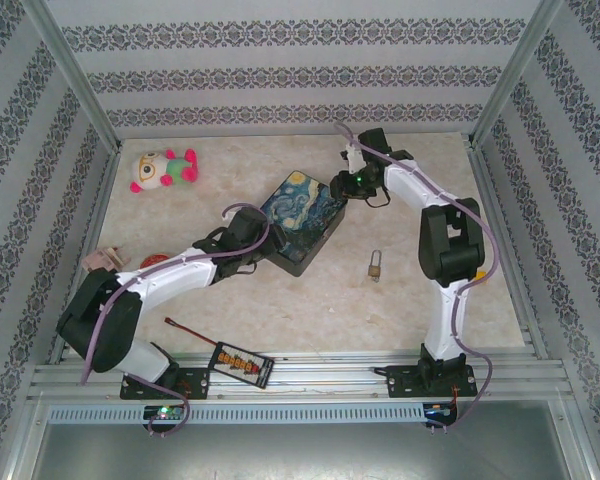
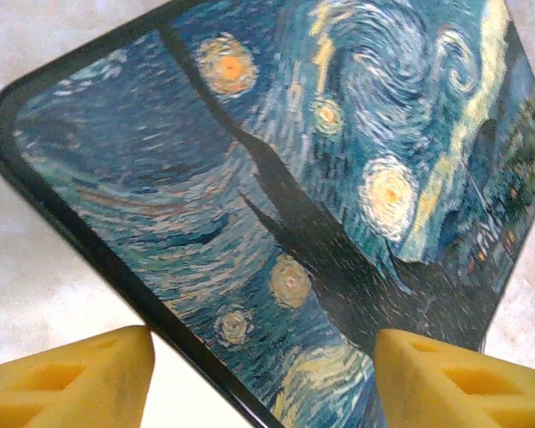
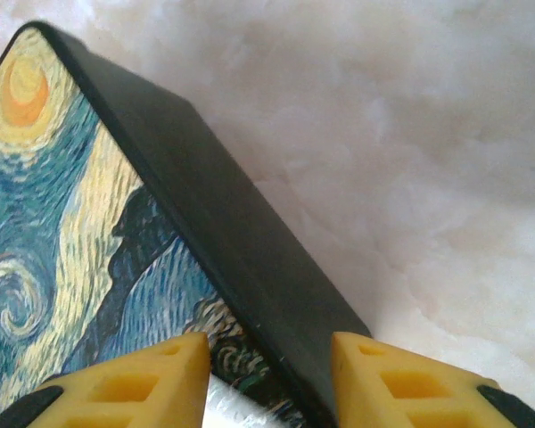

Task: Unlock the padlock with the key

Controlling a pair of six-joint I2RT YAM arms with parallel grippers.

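1. The padlock [image 1: 377, 266] lies alone on the worktop [image 1: 310, 310], closer to the arm bases than both pincers. It is small, and its long side seems to run from near to far.
2. From the left pincer [image 1: 252, 240], the padlock is well off to the right, on the other side of the tin box [image 1: 300, 215]. This pincer's yellow fingers [image 2: 71, 383] stand apart. One hangs over the painted lid and one hangs off the box's edge. They hold nothing.
3. The tin box sits between the two pincers, turned corner-on. It blocks the left pincer's straight way to the padlock.
4. The right pincer [image 1: 338, 188] is farthest out, at the box's far right corner. Its fingers [image 3: 134, 388] are apart too, and the box's dark side edge runs between them. I do not see them press on it.
5. From the right pincer, the padlock is back toward the bases and a little to the right, with bare worktop in between. So I think the right arm is the nearer one. It would need to pull back and line up with the padlock's long side.
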